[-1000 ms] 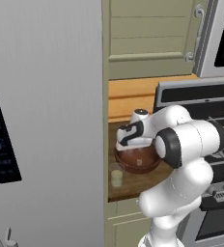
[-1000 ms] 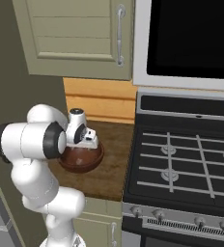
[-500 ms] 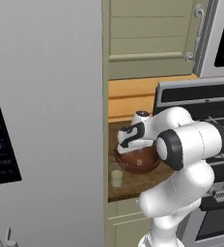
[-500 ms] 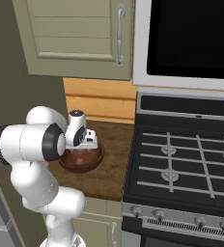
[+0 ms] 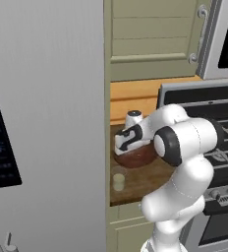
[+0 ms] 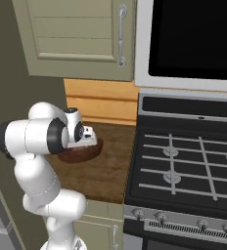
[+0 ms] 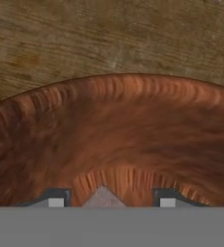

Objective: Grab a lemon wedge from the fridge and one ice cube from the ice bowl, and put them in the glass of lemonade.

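Note:
On the wooden counter sits the reddish-brown ice bowl point(image 5: 141, 158) point(image 6: 90, 152), just right of the closed grey fridge point(image 5: 47, 113). The glass of lemonade point(image 5: 118, 181) stands on the counter in front of the bowl, near the fridge side. My hand point(image 5: 129, 139) reaches down into the bowl. In the hand view the bowl's glossy inner wall point(image 7: 123, 125) is close up. My gripper point(image 7: 111, 201) is open there. A small pale ice cube point(image 7: 102, 197) lies between its fingertips point(image 7: 56, 200), with a gap on each side. The lemon wedge is out of view.
A black stove point(image 6: 184, 166) borders the counter on the right, with a microwave point(image 6: 193, 39) above it. Green wall cabinets point(image 6: 76, 39) hang over the counter. The fridge's black control panel point(image 5: 0, 142) is at the far left.
My hand has moved slightly to the left. The bowl has shifted back; the glass and the base views have stayed put.

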